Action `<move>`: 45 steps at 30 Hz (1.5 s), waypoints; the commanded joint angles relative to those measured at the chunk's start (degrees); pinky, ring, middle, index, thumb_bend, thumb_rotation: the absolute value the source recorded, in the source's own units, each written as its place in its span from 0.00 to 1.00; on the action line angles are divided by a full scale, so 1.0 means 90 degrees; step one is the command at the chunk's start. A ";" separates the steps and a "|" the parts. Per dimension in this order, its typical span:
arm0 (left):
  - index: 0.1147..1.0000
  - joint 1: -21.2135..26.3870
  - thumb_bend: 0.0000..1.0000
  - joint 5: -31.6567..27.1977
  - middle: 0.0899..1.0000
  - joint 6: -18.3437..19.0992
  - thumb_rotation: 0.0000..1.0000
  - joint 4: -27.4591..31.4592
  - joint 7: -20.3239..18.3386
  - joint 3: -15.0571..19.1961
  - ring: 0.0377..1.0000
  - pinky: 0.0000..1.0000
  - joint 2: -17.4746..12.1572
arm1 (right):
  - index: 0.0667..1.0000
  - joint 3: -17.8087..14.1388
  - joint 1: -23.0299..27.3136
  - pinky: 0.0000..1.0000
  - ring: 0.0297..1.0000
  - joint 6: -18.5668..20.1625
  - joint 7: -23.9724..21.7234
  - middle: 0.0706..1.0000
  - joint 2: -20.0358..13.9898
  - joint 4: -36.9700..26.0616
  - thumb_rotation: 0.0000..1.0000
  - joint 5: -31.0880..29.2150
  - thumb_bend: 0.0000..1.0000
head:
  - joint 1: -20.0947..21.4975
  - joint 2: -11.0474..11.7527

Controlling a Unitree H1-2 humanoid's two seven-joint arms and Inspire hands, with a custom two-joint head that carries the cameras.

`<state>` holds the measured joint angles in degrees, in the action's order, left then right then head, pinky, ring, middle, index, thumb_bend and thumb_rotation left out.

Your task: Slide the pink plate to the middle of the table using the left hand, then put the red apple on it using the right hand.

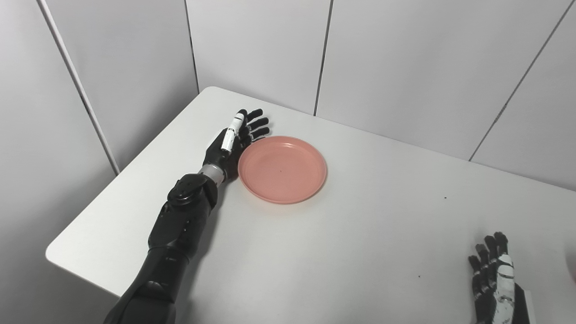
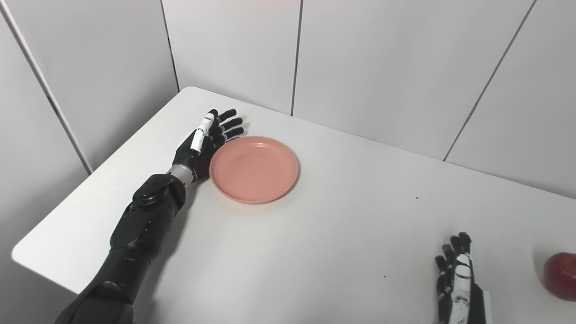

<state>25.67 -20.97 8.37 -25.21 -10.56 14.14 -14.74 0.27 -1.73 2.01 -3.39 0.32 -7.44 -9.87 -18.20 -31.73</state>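
The black right hand (image 2: 456, 281) waits open-fingered; the black left hand (image 1: 233, 141), fingers spread at the round pink plastic plate (image 1: 282, 169)'s nine o'clock rim, should push flat toward four o'clock.

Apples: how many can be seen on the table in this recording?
1. A single red apple sits at the table's near right edge, cut off by the frame, just right of the open right hand. The pink plate holds none. More could lie out of frame.
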 commanded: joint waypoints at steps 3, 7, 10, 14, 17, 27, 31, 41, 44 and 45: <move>0.83 0.0054 0.30 -0.0024 0.85 0.0081 1.00 -0.0287 -0.0053 -0.0056 0.86 0.87 0.0137 | 1.00 0.0000 0.0051 1.00 1.00 -0.0207 -0.0003 1.00 0.0020 -0.0086 1.00 0.0102 0.15 | 0.0035 -0.0021; 0.82 0.0084 0.29 0.0014 0.84 0.0010 1.00 -0.0384 -0.0087 -0.0089 0.85 0.86 0.0164 | 1.00 -0.0020 0.0057 1.00 1.00 -0.0222 -0.0004 1.00 0.0043 -0.0072 1.00 0.0086 0.15 | 0.0077 -0.0038; 0.81 0.0083 0.29 0.0010 0.84 0.0043 1.00 -0.0376 -0.0063 -0.0095 0.85 0.86 0.0221 | 1.00 -0.0023 0.0059 0.99 1.00 -0.0206 0.0029 1.00 0.0068 -0.0078 1.00 0.0113 0.17 | 0.0106 -0.0043; 0.81 0.0078 0.30 0.0045 0.83 0.0008 1.00 -0.0447 -0.0133 -0.0145 0.85 0.85 0.0274 | 1.00 -0.0018 0.0065 1.00 1.00 -0.0168 0.0050 1.00 0.0099 -0.0091 1.00 0.0107 0.19 | 0.0198 -0.0070; 0.82 0.0088 0.31 0.0016 0.84 0.0014 1.00 -0.0511 -0.0194 -0.0169 0.86 0.86 0.0315 | 1.00 -0.0011 0.0068 1.00 1.00 -0.0190 0.0038 1.00 0.0094 -0.0065 1.00 0.0109 0.20 | 0.0262 -0.0093; 0.82 0.0022 0.32 0.0108 0.85 -0.0031 1.00 -0.0530 -0.0220 -0.0325 0.86 0.86 0.0549 | 1.00 -0.0002 0.0075 1.00 1.00 -0.0243 0.0042 1.00 0.0107 -0.0025 1.00 0.0212 0.21 | 0.0388 -0.0127; 0.81 -0.0006 0.33 0.0046 0.84 -0.0045 1.00 -0.0581 -0.0268 -0.0378 0.84 0.84 0.0602 | 1.00 0.0000 0.0086 1.00 1.00 -0.0295 0.0031 1.00 0.0138 0.0009 1.00 0.0187 0.21 | 0.0468 -0.0167; 0.80 -0.0116 0.34 0.0128 0.82 -0.0012 1.00 -0.0445 -0.0211 -0.0559 0.83 0.82 0.0813 | 1.00 0.0059 0.0055 1.00 1.00 -0.0247 0.0055 1.00 0.0167 -0.0098 1.00 0.0320 0.22 | 0.0570 -0.0239; 0.79 -0.0155 0.35 0.0107 0.81 0.0050 1.00 -0.0380 -0.0197 -0.0606 0.82 0.80 0.0891 | 1.00 0.0045 0.0048 1.00 1.00 -0.0269 0.0114 1.00 0.0228 -0.0089 1.00 0.0351 0.22 | 0.0662 -0.0295; 0.79 -0.0162 0.35 0.0099 0.81 0.0056 1.00 -0.0378 -0.0196 -0.0613 0.82 0.80 0.0909 | 1.00 0.0040 0.0048 1.00 1.00 -0.0289 0.0123 1.00 0.0246 -0.0080 1.00 0.0346 0.21 | 0.0662 -0.0295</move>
<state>26.78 -20.86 5.59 -26.63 -12.90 9.53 -7.62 0.42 -1.60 1.69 -2.32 1.75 -7.07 -6.89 -12.31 -34.45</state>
